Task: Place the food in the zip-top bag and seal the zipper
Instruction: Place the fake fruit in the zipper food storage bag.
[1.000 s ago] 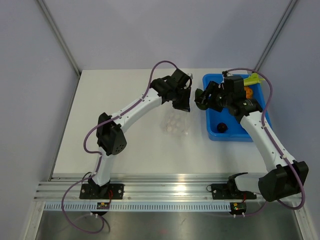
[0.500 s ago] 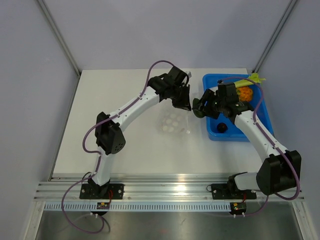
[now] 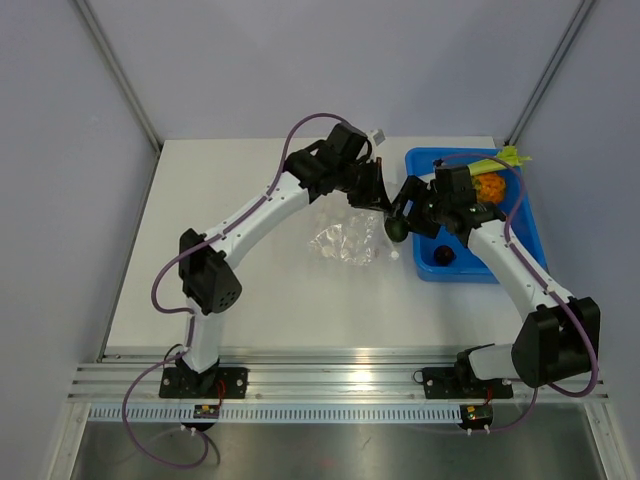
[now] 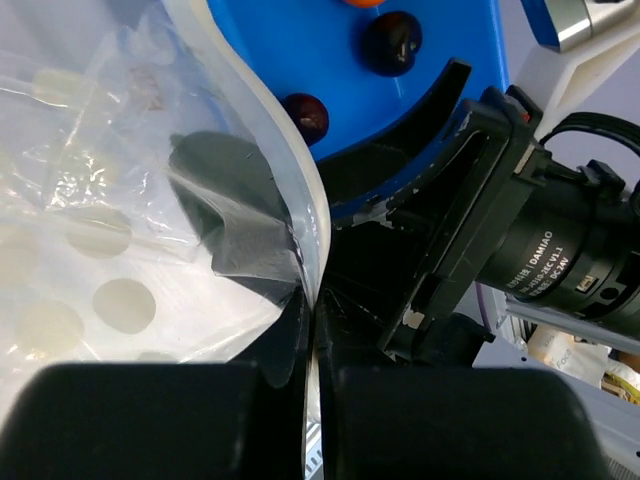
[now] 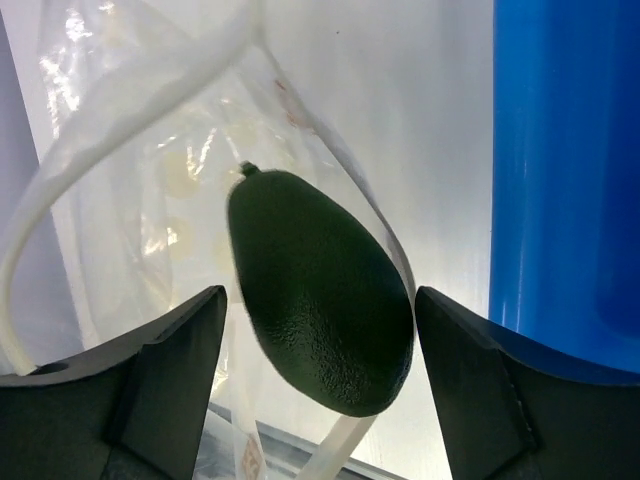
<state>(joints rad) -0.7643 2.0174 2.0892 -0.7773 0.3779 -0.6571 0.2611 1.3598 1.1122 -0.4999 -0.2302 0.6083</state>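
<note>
Left arm (image 3: 258, 210) and right arm (image 3: 517, 266): white links, black joint housings, looping purple cables (image 3: 290, 146), black bases (image 3: 205, 382) bolted on aluminium rail (image 3: 330, 386).

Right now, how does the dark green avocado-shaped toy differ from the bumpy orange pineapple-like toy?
The dark green avocado-shaped toy is one colour; the bumpy orange pineapple-like toy has green leaves. The avocado sits between the fingers of the right gripper at the mouth of the clear plastic bag; the pineapple lies in the blue plastic bin. The avocado looks finely pebbled, the pineapple coarsely bumpy. Both are toy foods.
</note>
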